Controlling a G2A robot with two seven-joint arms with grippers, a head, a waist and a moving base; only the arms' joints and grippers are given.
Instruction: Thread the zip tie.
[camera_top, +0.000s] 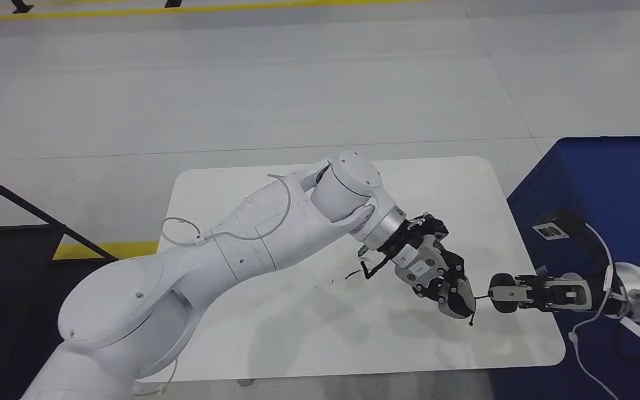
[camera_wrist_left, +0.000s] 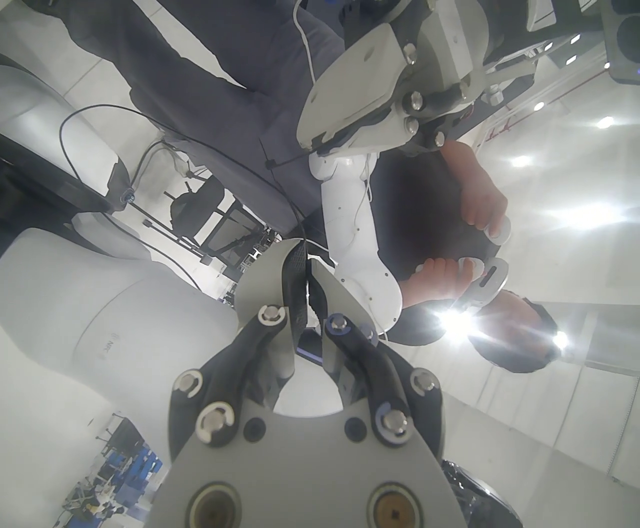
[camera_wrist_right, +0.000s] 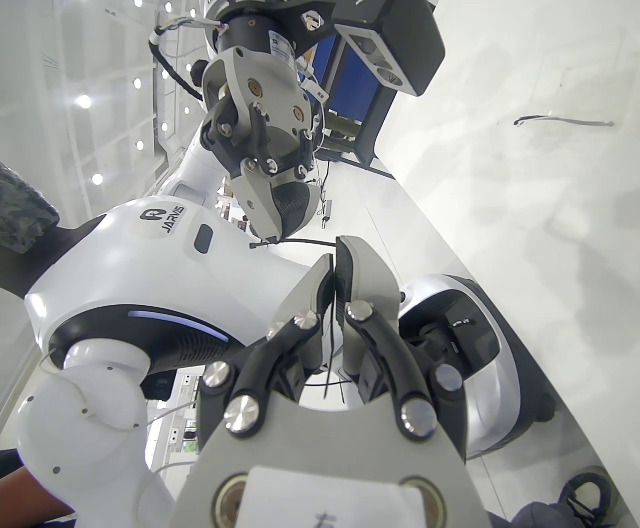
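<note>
I have the right gripper (camera_wrist_right: 334, 250) clamped on the zip tie (camera_wrist_right: 300, 242). The black strap runs down between its ribbed pads (camera_wrist_right: 343, 280), and two thin ends trail out behind them toward the palm. At the fingertips the strap turns sideways and runs straight across to the left gripper (camera_wrist_right: 274, 234). It ends in a small square head just past that gripper's tip. The tie hangs in the air above the white table (camera_top: 250, 200), over the table's right part and near the edge on the robot's side.

In the left wrist view, the left gripper's mesh pads (camera_wrist_left: 295, 285) lie close against each other with the tips meeting, so I read that claw as drawn together. In the right wrist view its tip sits right at the strap, beside the head. I cannot tell whether the strap is nipped between the tips or only passes by them. The left wrist view also shows the right gripper farther off, with the head end of the tie jutting out from its tip.

From above, the left arm reaches in across the table from the robot's left side. The right gripper comes in from the table's right edge. The two sets of fingertips face each other, just beside one another.

A spare zip tie (camera_wrist_right: 562, 121) lies flat on the tabletop, well apart from both grippers. A blue cabinet (camera_top: 580, 190) stands just beside the table's right edge.
</note>
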